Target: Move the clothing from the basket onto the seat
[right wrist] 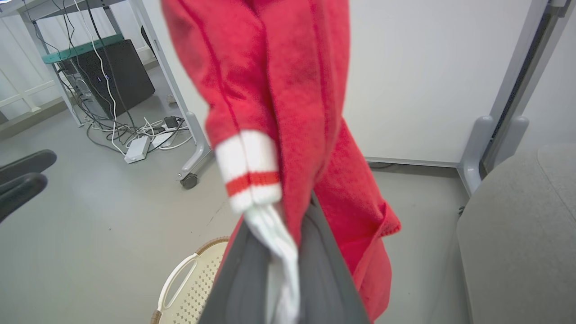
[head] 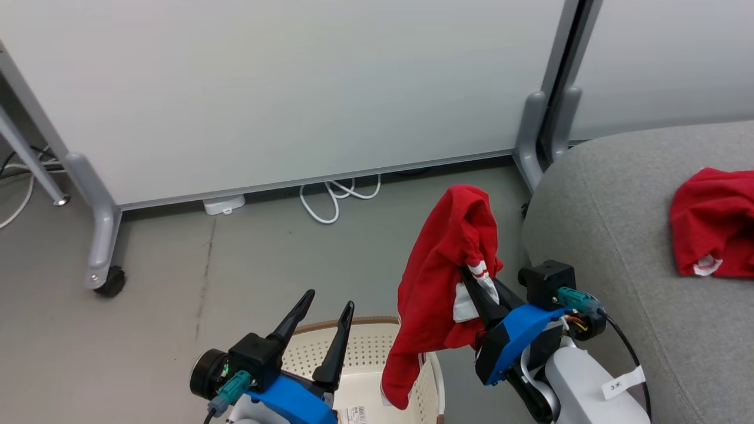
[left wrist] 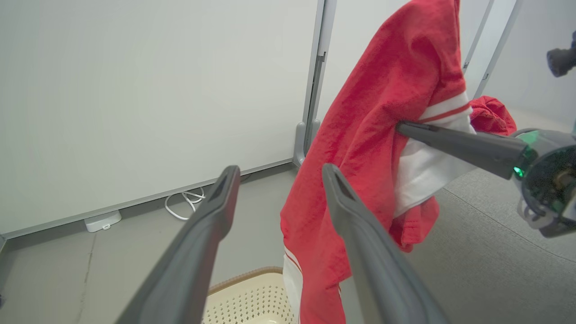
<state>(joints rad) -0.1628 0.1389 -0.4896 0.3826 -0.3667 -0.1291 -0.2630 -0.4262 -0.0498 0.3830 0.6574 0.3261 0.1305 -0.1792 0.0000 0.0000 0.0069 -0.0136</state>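
Note:
My right gripper point(head: 469, 272) is shut on a red garment point(head: 439, 282) with white striped trim, held up in the air between the basket and the seat; its hem hangs down over the basket's right rim. The same garment point(right wrist: 288, 112) drapes over my right fingers point(right wrist: 330, 270), and the garment point(left wrist: 382, 148) hangs right of my left fingers. A second red garment point(head: 713, 221) lies on the grey seat point(head: 618, 235) at the right. The cream perforated basket point(head: 365, 353) stands on the floor under my left gripper point(head: 328, 301), which is open and holds nothing.
A white partition on castor feet point(head: 103, 259) stands behind, with white cable loops point(head: 336, 197) and a power block point(head: 224, 204) on the floor under it. Another partition post point(head: 536, 135) meets the seat's left edge. A desk leg, cables and a dark box point(right wrist: 112, 76) stand farther left.

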